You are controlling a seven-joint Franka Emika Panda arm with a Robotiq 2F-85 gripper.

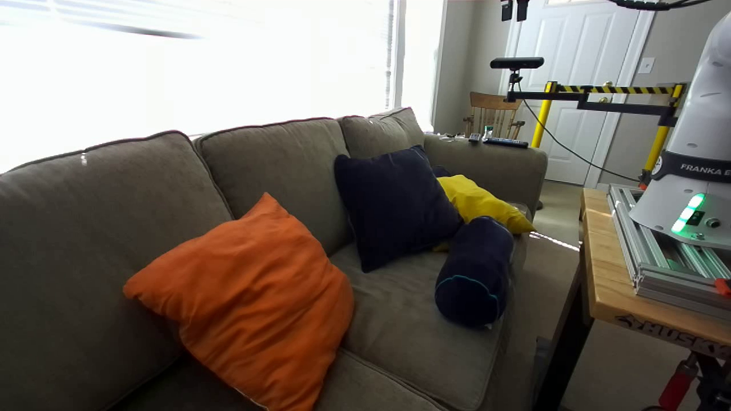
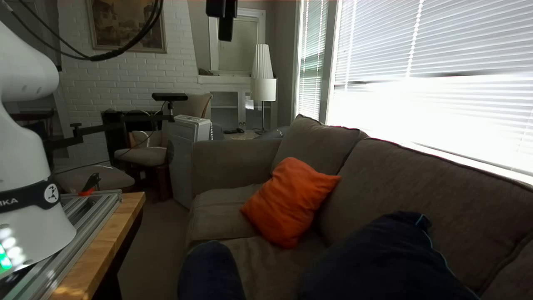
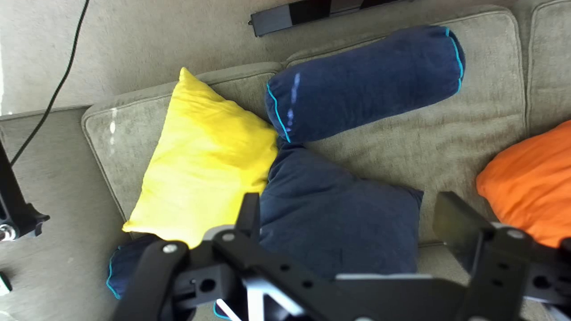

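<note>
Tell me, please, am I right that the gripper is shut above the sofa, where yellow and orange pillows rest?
Not quite: the wrist view shows the gripper open, its fingers spread apart. It is above the sofa, where the yellow pillow and orange pillow rest.

My arm [image 1: 699, 123] is white and smooth, with rounded forms and small round caps [image 2: 38, 90] in its surface. Around its lower part goes a dark band [image 1: 685, 165], on which I can read FRANKA in white, beside a white round badge [image 2: 51, 193] with a dark figure. Below, a light [image 1: 688, 212] shines green near a small round socket [image 1: 712, 223]. The cables [image 2: 110, 55] are black, with one thicker part. My gripper [image 3: 348, 205] is also black, angular, with silvery screws [image 3: 169, 248] and several dark round holes [image 3: 207, 285].
</note>
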